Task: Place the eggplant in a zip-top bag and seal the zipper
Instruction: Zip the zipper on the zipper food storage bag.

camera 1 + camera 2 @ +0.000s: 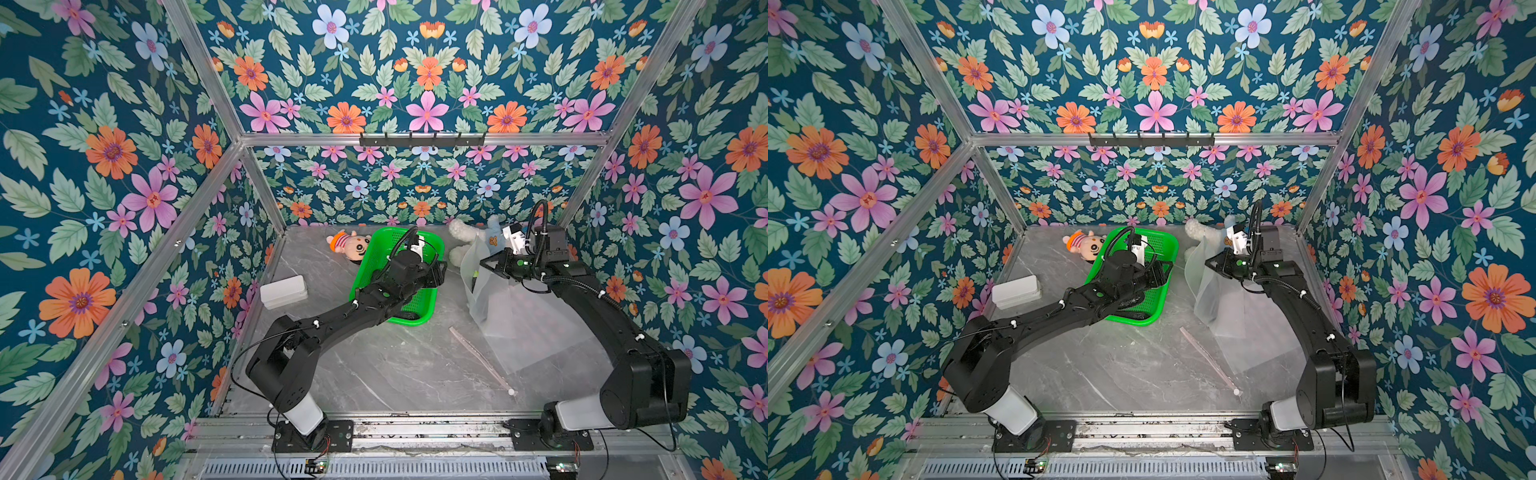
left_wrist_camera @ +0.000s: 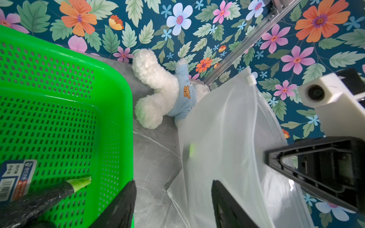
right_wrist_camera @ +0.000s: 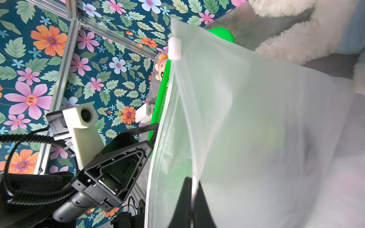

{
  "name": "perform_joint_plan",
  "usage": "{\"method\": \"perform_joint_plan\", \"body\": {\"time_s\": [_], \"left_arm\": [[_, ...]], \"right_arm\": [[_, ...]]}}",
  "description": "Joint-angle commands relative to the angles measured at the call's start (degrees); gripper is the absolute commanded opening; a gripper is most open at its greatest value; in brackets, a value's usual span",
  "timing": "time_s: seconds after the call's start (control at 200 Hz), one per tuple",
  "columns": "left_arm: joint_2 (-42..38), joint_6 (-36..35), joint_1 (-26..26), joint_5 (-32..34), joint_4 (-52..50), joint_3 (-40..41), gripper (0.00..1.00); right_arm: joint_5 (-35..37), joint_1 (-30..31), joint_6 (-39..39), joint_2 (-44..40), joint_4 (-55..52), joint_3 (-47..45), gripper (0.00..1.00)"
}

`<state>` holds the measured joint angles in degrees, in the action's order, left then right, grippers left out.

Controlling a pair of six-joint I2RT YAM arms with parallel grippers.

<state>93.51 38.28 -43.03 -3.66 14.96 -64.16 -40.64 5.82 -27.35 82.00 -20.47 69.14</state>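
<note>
Bag: the large translucent frosted plastic zip-top bag [image 1: 492, 291] stands upright, raised off the grey marble-pattern tabletop [image 1: 395, 365]. It is right of centre in both top views, just right of the basket.
Zipper: the thin zipper [image 3: 182, 106] runs along the bag's raised edge, with its small white slider [image 3: 174, 48] at the top corner. Below the slider the two lips stand apart.
Right gripper: the right gripper [image 3: 193, 189] has its jaws pressed together, pinching one lip of the bag at the zipper line.
Left gripper: the left gripper [image 2: 173, 183] is partly spread and holds nothing. It hangs at the basket's right rim, between basket and bag.
Eggplant: the dark, near-black eggplant with a pale green stem [image 2: 39, 199] lies inside the bright green perforated plastic basket [image 1: 372, 253], at the frame's centre. In the top views it is mostly hidden under the left arm.
Packet: a blue-and-white printed packet [image 2: 15, 177] lies just beside the eggplant.
Toys: a white plush toy in a pale blue shirt [image 1: 465, 237] sits behind the bag. A doll with an orange striped cap [image 1: 349, 247] lies at the basket's upper left.
Box: a white rectangular box [image 1: 284, 291] sits left of the basket.
Strip: a pale pink strip [image 1: 478, 357] lies lower right of centre, edging a flat translucent sheet [image 1: 540, 345]. Whether these belong to the raised bag cannot be told.
</note>
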Motion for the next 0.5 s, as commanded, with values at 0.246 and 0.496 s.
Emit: {"method": "perform_joint_plan", "body": {"time_s": [0.246,0.496], "left_arm": [[2.75,2.05,0.88,-9.41,0.89,-2.49,0.65],[4.37,-4.34,2.74,-17.85,5.27,-3.25,0.65]], "right_arm": [[-3.14,2.46,2.23,1.01,1.53,-0.33,0.00],[-9.88,2.88,5.49,-0.09,2.55,-0.51,0.00]]}}
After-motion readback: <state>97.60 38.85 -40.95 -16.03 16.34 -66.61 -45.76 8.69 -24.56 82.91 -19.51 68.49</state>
